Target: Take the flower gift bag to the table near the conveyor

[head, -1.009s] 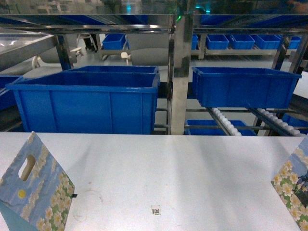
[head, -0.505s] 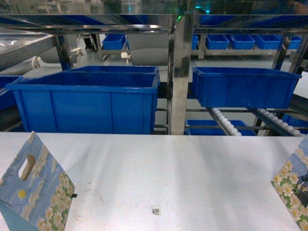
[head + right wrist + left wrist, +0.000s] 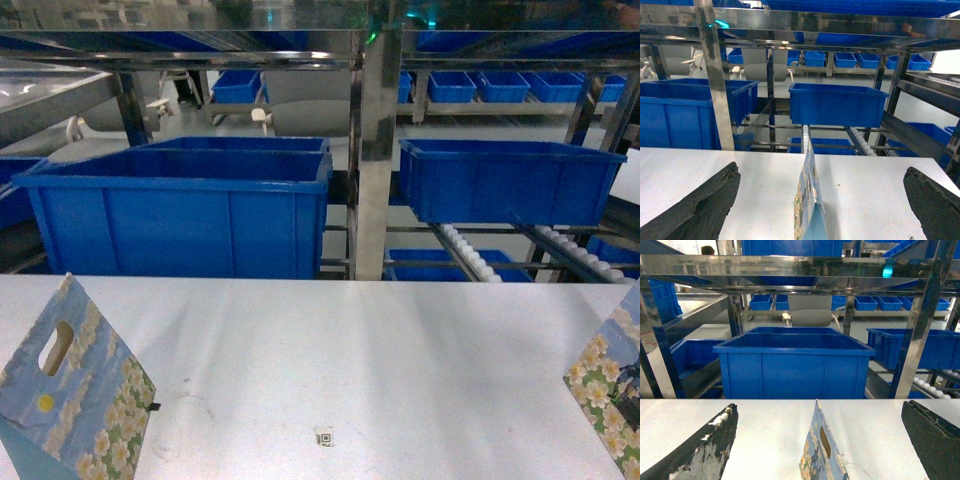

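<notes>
Flower-printed gift bags stand at both near corners of the white table [image 3: 350, 350]: one bag [image 3: 75, 400] at the left with a cut-out handle, another bag [image 3: 608, 385] at the right edge, only partly in view. Each wrist camera shows its bag edge-on between two widely parted black fingers, the left gripper [image 3: 820, 440] straddling the left bag, the right gripper [image 3: 820, 200] straddling the right one; neither finger seems to touch paper, though the fingertips lie out of frame. Beyond the table's far edge stands steel racking with a large blue bin [image 3: 180, 210] and a smaller bin [image 3: 505, 180] resting above the roller conveyor [image 3: 470, 255].
</notes>
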